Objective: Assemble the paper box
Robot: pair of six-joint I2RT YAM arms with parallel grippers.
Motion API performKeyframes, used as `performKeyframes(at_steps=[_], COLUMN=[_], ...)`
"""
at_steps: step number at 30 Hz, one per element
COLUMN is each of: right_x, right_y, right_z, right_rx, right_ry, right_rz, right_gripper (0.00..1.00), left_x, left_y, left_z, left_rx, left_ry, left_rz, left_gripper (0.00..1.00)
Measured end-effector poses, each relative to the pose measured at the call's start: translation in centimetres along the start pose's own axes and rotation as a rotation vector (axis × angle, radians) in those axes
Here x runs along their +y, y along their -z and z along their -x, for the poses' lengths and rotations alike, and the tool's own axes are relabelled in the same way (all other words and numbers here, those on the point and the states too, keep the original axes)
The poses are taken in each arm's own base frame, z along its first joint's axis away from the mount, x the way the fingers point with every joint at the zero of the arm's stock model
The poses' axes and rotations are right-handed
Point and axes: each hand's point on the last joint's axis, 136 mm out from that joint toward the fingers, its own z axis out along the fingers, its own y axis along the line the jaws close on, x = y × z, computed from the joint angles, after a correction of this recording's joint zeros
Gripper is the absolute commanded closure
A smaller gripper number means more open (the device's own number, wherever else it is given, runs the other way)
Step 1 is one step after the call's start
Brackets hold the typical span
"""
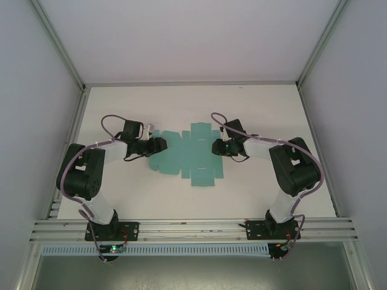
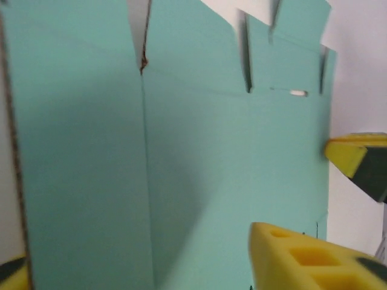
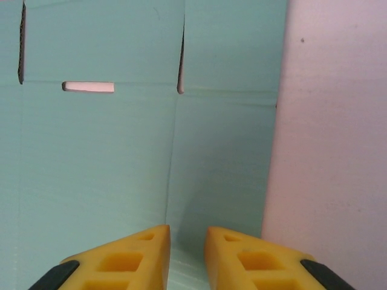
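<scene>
bright, even light; soft shadow across blurred paper box.

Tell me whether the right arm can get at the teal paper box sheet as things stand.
Probably yes. The right gripper sits at the right edge of the paper box, its fingertips over the flat card, with nothing in between.

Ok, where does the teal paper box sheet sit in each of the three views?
Top external: the paper box lies flat at mid-table, between the two arms.
Left wrist: the paper box spans from the left edge almost to the right edge.
Right wrist: the paper box takes the left three quarters, top to bottom.
Shared landmark: the white table, bordering the card's right edge in both wrist views.
</scene>
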Motion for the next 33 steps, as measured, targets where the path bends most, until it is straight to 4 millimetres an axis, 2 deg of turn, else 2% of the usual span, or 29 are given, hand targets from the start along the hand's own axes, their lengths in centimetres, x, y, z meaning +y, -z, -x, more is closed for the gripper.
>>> performKeyframes(at_steps=[2,3,4,6,8,10,14,17,19,24,28,30,33], right_x=[0.1,0.0,0.1,0.5,0.8,0.9,1.4,2.1,2.5,4.5,6.5,7.8,9.6], right_y=[0.0,0.1,0.1,0.4,1.4,3.5,9.5,13.3,14.7,15.5,16.4,16.9,17.7], right_z=[0.2,0.3,0.3,0.4,0.7,1.8,5.0,6.3,6.1,4.6,4.1,3.9,3.5], right_rx=[-0.007,-0.010,-0.010,-0.011,-0.023,-0.070,-0.224,-0.314,-0.331,-0.289,-0.282,-0.280,-0.277], right_ry=[0.006,0.011,0.017,0.032,0.049,0.060,0.075,0.096,0.114,0.152,0.175,0.191,0.230], right_rz=[0.010,0.014,0.021,0.037,0.050,0.064,0.141,0.255,0.326,0.472,0.603,0.669,0.731], right_gripper=[0.70,0.67,0.63,0.54,0.41,0.33,0.23,0.23,0.23,0.29,0.36,0.46,0.55], left_x=[-0.6,-1.0,-1.5,-2.8,-4.5,-6.1,-9.4,-12.0,-13.7,-17.3,-18.4,-18.3,-17.8], left_y=[0.1,0.3,0.6,1.3,2.4,3.8,6.9,9.6,11.5,15.6,17.1,17.2,17.0], left_z=[0.1,0.2,0.2,0.5,0.8,1.2,1.8,1.8,1.7,1.0,0.6,0.5,0.4], left_rx=[-0.003,-0.008,-0.012,-0.031,-0.059,-0.098,-0.185,-0.258,-0.308,-0.410,-0.449,-0.454,-0.451], left_ry=[-0.005,-0.008,-0.015,-0.038,-0.077,-0.117,-0.188,-0.236,-0.268,-0.328,-0.332,-0.323,-0.303], left_rz=[-0.023,-0.033,-0.047,-0.072,-0.100,-0.123,-0.177,-0.223,-0.258,-0.341,-0.370,-0.370,-0.364], left_gripper=[0.89,0.96,1.00,1.00,1.00,1.00,1.00,1.00,1.00,1.00,1.00,1.00,1.00])
